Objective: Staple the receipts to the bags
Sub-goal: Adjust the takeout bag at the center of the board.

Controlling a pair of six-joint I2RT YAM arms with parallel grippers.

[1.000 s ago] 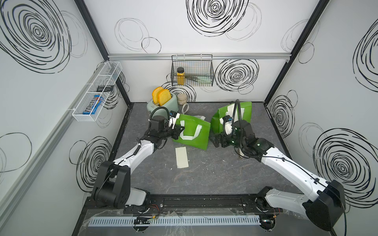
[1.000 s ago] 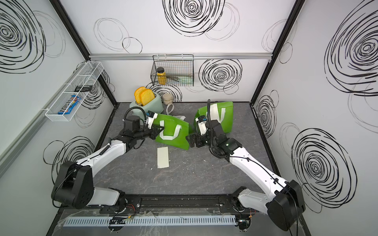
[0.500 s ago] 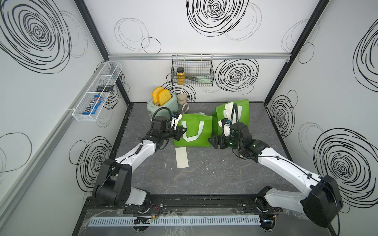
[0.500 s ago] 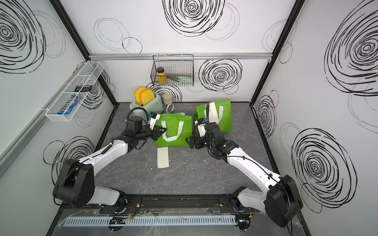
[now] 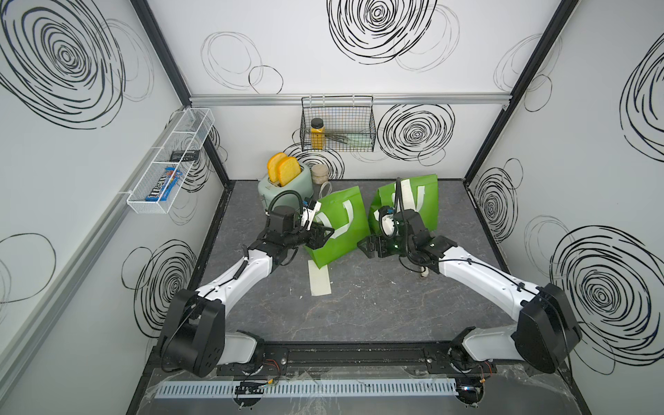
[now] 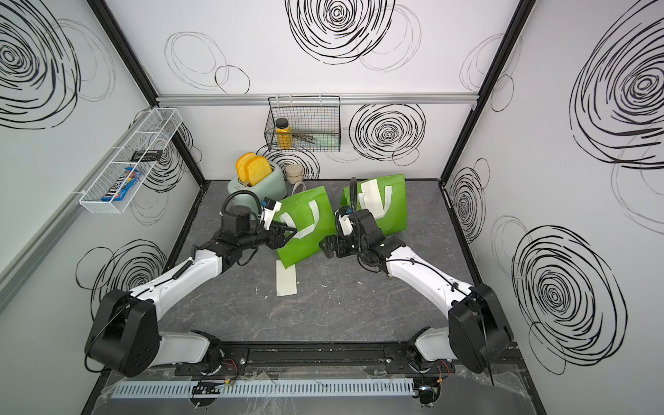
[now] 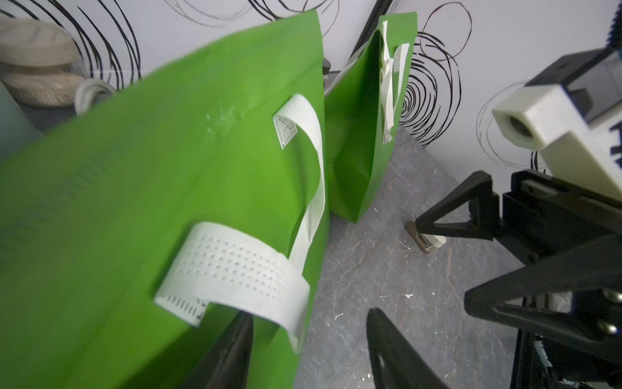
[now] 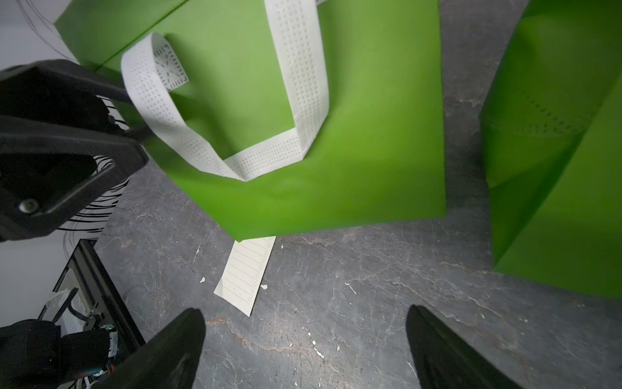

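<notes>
Two green bags with white handles stand at the back of the table. The left bag [image 5: 341,244] [image 8: 353,134] leans, and its lower corner covers one end of a receipt [image 5: 319,276] [image 8: 247,274] lying flat on the floor. The right bag [image 5: 427,212] [image 6: 393,215] stands upright with a second receipt [image 6: 370,194] against its front. My left gripper [image 5: 323,235] [image 7: 309,353] is open at the left bag's edge, one finger under the handle loop [image 7: 235,266]. Open too, my right gripper [image 5: 368,246] [image 8: 306,350] hangs over bare floor between the bags.
A toaster [image 5: 285,183] with two toast slices and a jar [image 5: 319,174] stand behind the left bag. A wire basket [image 5: 337,125] hangs on the back wall, a wire shelf [image 5: 169,161] on the left wall. A small white object [image 5: 424,275] lies under the right arm.
My left gripper has gone from shut to open and has let go of the left bag. That bag stood upright half a second ago and now leans. The right gripper stays open.
</notes>
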